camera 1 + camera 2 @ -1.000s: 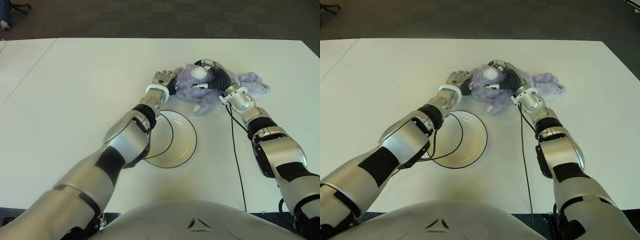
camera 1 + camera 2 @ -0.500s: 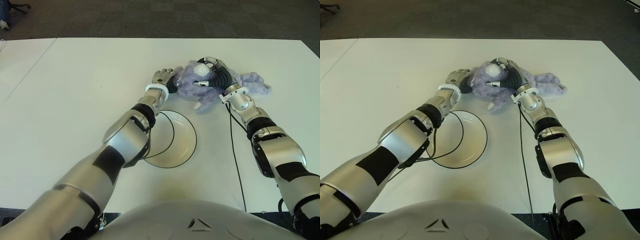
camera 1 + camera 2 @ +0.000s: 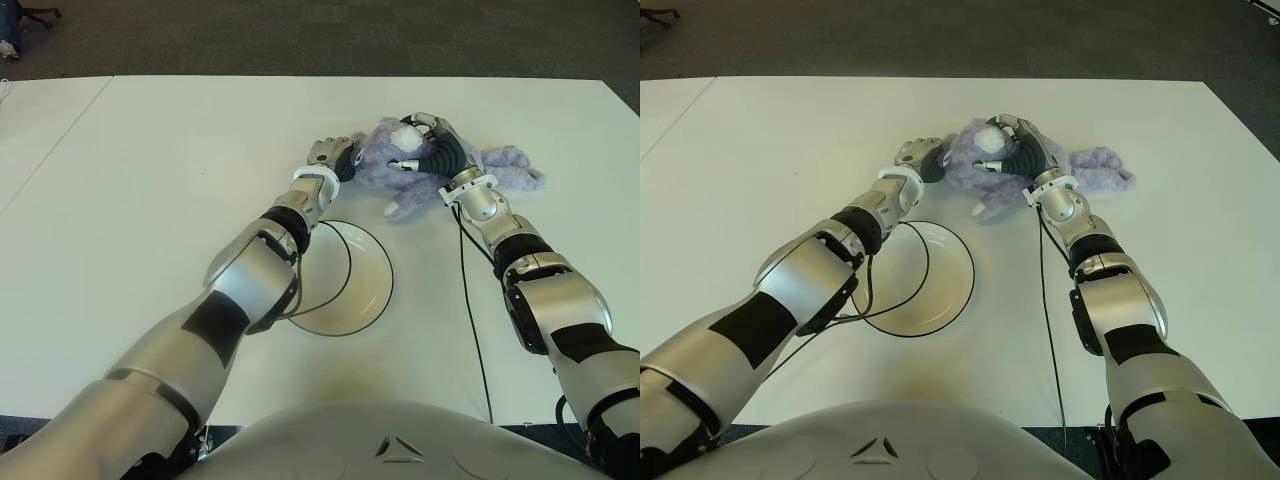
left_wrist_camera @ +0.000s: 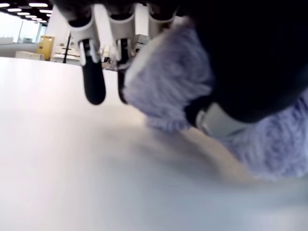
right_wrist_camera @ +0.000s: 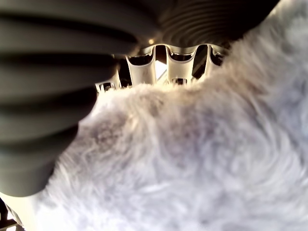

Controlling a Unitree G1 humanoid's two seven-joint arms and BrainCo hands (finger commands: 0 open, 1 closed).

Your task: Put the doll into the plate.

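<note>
White tabletop [image 3: 150,200] carries the fluffy lilac plush doll [image 3: 385,165] at the far side, beyond the white round black-rimmed plate [image 3: 365,285]. My right hand [image 3: 437,150] curls over its body; my left hand [image 3: 328,155] presses its left flank, fingers partly spread. Light, squashy fur: I'd squeeze the torso.

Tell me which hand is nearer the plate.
Left. The left hand sits just beyond the plate, against the doll; the right hand grips the doll farther off, to the right.
</note>
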